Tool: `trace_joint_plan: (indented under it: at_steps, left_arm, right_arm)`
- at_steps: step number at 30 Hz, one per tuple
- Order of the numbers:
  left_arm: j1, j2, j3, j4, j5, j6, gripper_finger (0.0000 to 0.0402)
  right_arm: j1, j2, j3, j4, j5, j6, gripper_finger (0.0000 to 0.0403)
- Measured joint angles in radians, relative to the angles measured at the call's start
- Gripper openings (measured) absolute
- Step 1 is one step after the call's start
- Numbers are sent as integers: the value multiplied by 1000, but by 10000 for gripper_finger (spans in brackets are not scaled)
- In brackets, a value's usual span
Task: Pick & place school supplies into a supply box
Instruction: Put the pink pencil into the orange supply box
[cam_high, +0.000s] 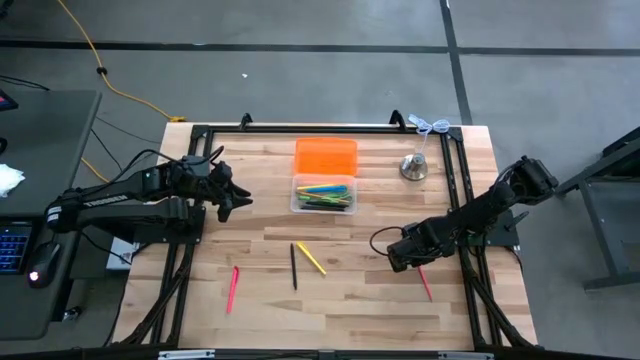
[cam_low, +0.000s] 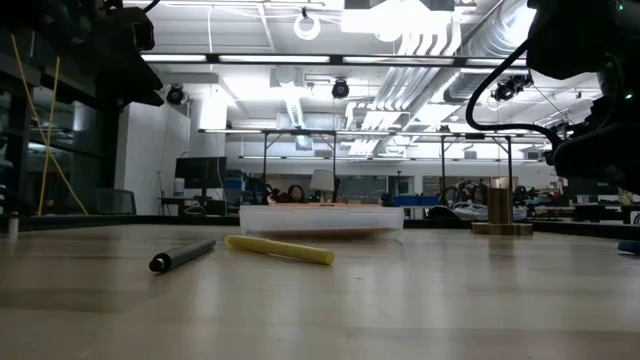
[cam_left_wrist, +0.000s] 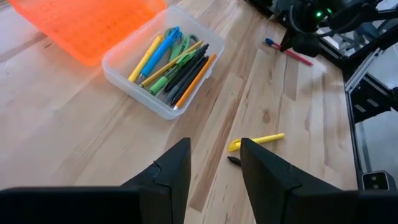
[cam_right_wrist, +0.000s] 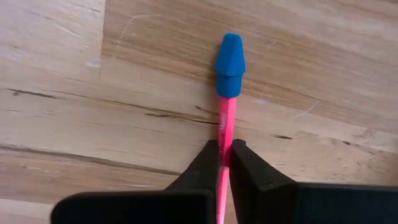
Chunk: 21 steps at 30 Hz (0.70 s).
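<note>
On the wooden table (cam_high: 340, 300), the small clear plastic box (cam_high: 297, 205) of pens sits touching the bright orange lid (cam_high: 326, 156). The left gripper (cam_left_wrist: 212, 163) waits nearby, fingers partly open. The right gripper (cam_right_wrist: 224, 163) pinches a pink pencil with a blue cap (cam_right_wrist: 228, 81) lying on the wood.

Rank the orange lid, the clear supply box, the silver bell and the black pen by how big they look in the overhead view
1. Orange lid and clear supply box: nearly the same footprint, too close to rank.
2. Black pen: almost as long as the box's short side, but very thin.
3. Silver bell: smallest across.
</note>
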Motion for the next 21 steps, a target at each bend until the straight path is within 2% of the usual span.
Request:
trace_joint_plan:
  at_steps: [8,14,18,21]
  left_arm:
    - [0,0,0,-9,-24,29,168]
    - [0,0,0,10,-58,66,168]
    - [0,-1,-12,86,-53,95,168]
    - [0,-14,-71,186,-26,98,168]
  right_arm:
    - [0,-2,5,-5,-11,-6,4]
    - [1,-26,42,-43,37,-10,2]
    - [0,-29,71,-55,85,-13,1]
    - [-1,-29,84,-43,115,-14,1]
